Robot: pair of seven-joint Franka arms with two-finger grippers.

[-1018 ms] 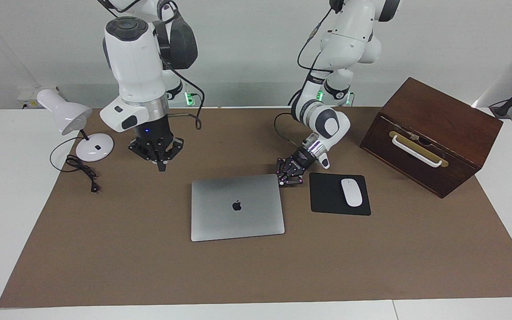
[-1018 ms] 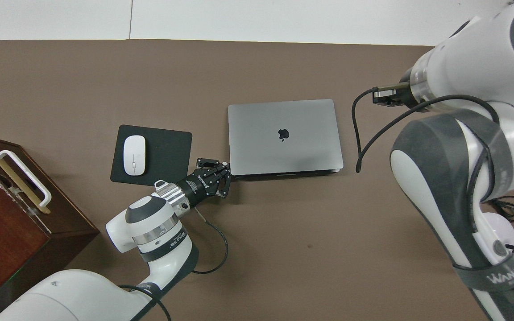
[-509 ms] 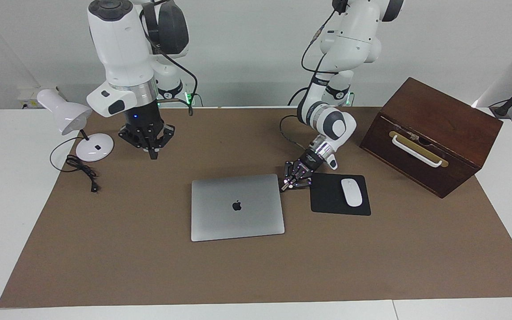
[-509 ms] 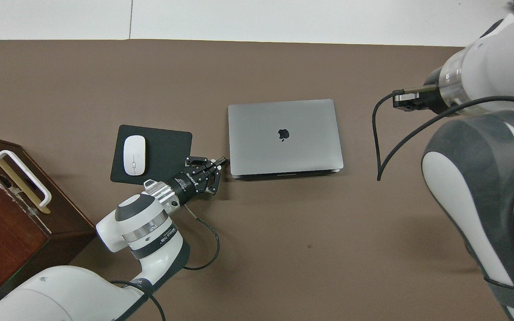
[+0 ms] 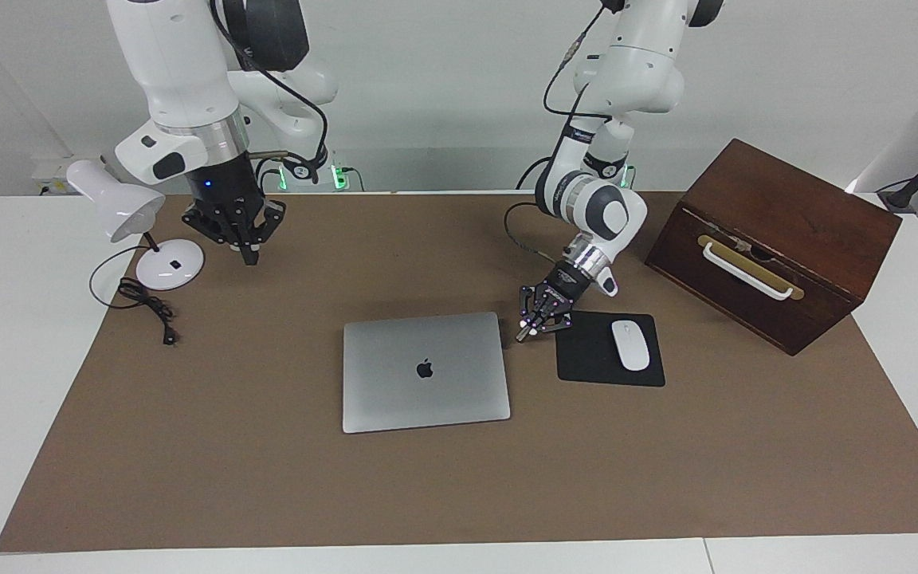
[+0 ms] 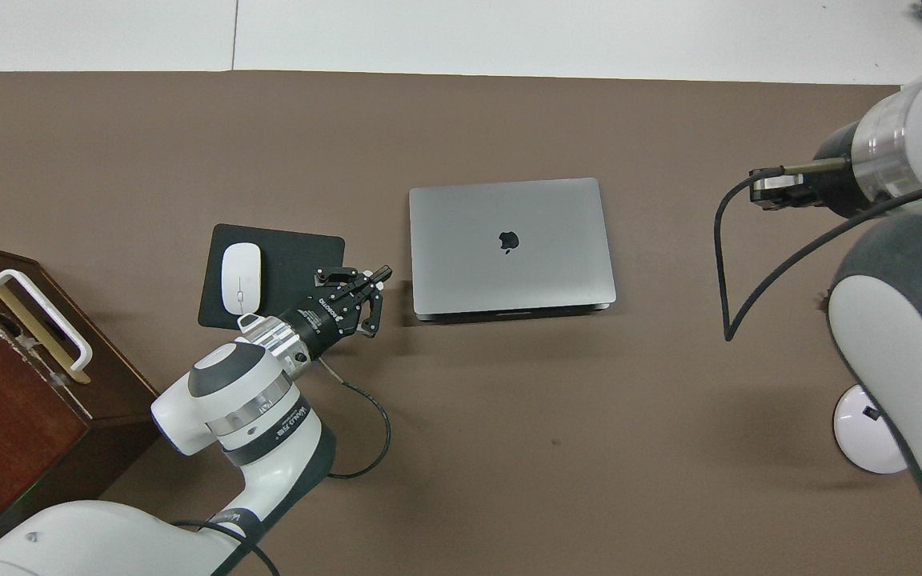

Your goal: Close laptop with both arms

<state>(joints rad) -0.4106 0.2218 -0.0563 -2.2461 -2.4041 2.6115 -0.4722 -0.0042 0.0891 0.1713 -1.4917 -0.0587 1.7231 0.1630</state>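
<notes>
**Lid down, both grippers clenched and clear of the laptop**

The left gripper (image 5: 524, 336) has its fingertips pressed together and holds nothing. It hangs low over the brown mat (image 5: 268, 478), in the gap between the laptop (image 5: 425, 371) and the black mouse pad (image 5: 586, 359), close to the laptop's corner nearest the robots but not touching it. The right gripper (image 5: 249, 257) is likewise clamped on nothing (its links splay out while the tips meet); it is raised over the mat beside the white desk lamp (image 5: 120, 209), toward the right arm's end of the table.

The laptop lies flat and fully closed at the middle of the mat, logo up. A white mouse (image 5: 630, 344) sits on the pad, and a wooden box (image 5: 778, 239) stands toward the left arm's end.

A second ago the left gripper's tips were at the laptop's corner; it has since drawn away toward the mouse pad. The right gripper has risen and pulled off toward the lamp. The laptop itself has not shifted.
</notes>
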